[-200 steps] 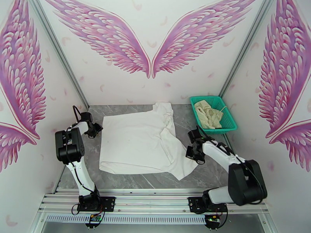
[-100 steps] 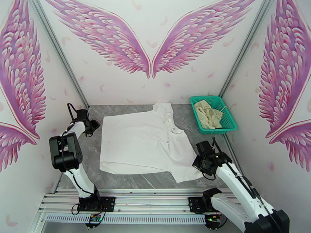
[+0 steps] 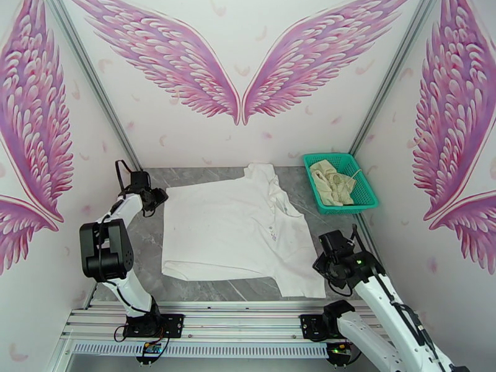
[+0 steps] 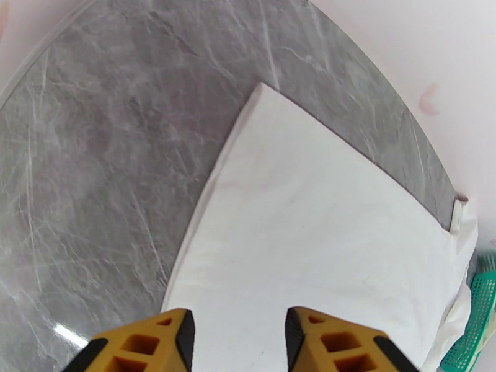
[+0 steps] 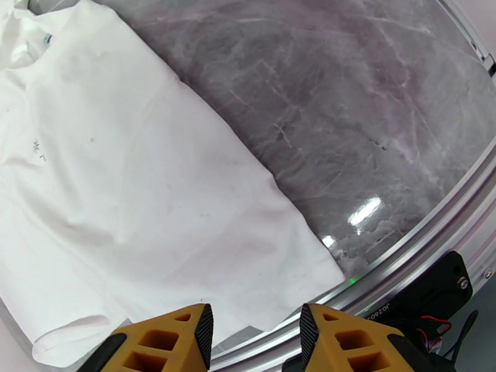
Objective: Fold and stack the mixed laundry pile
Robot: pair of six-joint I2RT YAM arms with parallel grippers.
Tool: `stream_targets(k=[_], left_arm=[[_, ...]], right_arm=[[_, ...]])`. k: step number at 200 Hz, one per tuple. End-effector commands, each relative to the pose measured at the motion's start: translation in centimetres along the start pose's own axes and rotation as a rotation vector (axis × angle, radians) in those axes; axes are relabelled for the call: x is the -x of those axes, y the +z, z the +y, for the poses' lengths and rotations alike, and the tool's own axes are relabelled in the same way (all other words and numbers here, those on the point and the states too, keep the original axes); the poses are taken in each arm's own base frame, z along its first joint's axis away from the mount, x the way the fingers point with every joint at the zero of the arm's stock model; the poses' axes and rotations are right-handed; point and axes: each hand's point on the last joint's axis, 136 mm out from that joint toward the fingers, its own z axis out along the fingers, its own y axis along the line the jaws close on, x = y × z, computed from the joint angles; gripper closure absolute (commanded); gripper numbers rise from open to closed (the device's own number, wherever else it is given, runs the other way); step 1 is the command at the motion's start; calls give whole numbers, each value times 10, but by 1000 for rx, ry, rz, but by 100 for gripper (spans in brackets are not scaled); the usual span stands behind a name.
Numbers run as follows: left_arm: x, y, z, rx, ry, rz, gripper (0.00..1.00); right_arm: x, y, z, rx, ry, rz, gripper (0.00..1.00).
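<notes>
Left gripper (image 3: 160, 196) (image 4: 239, 342) partly open, yellow fingers (image 4: 149, 342) apart, nothing clamped between them. Poised at the far left corner of the white shirt (image 3: 235, 230) (image 4: 322, 230), cloth showing through the gap in the left wrist view; contact with it impossible to tell. Right gripper (image 3: 320, 268) (image 5: 254, 342) likewise partly open and holding nothing, fingers (image 5: 167, 342) spread over the near right corner of the same shirt (image 5: 124, 181), just beside its hem, with the aluminium rail (image 5: 421, 243) directly below. Between the two grippers, shirt spread flat and mostly smooth across the middle of the grey marble table (image 3: 149, 255) (image 4: 111, 150) (image 5: 372, 119), collar (image 3: 273, 181) toward the far right, small chest mark (image 3: 273, 230) (image 5: 38, 147) on the right half, near hem running almost parallel to the table's near edge. Farther out, at the far right corner of the table, teal mesh basket (image 3: 366, 199) (image 4: 477, 317) close to the collar but apart from it, with the cream-beige garment (image 3: 332, 181) crumpled inside. Beyond the table, white walls (image 3: 248, 137) painted with pink wings.
</notes>
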Motion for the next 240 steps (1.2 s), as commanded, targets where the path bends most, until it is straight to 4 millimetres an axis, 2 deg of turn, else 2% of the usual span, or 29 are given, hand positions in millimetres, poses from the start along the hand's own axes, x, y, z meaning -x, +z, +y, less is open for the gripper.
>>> stream_targets(k=[1,22,41,53,73,87,105,129,159,188,204,208,240], left_arm=[[-33,0,-17,8,84,45,54],[-60,21,-35,1,128,105,54],[-78,46,-39,-10,104,158,54],[-86,61,-32,6,76,188,55],[-93,79,-18,24,9,220,59],[-94,83,-7,43,-35,225,62],[-92,87,8,77,-78,225,64],[-87,90,17,60,-147,234,66],[-72,85,38,101,-196,217,68],[-61,83,55,105,-247,215,68],[-62,84,64,118,-259,229,68],[-50,83,59,106,-256,206,68],[-43,81,68,128,-246,207,68]], right_arm=[[28,-7,47,73,-138,-76,55],[47,8,109,119,-274,-100,58],[65,28,171,183,-369,-127,62],[77,40,208,238,-412,-138,64],[94,65,259,273,-462,-122,68],[106,82,287,274,-491,-117,69],[124,106,309,268,-490,-104,71],[149,141,319,252,-437,-65,71],[179,183,309,188,-375,-20,71],[211,200,290,128,-337,-38,71],[227,207,277,90,-322,-48,71],[230,209,274,79,-322,-48,71],[250,218,249,17,-313,-48,71]])
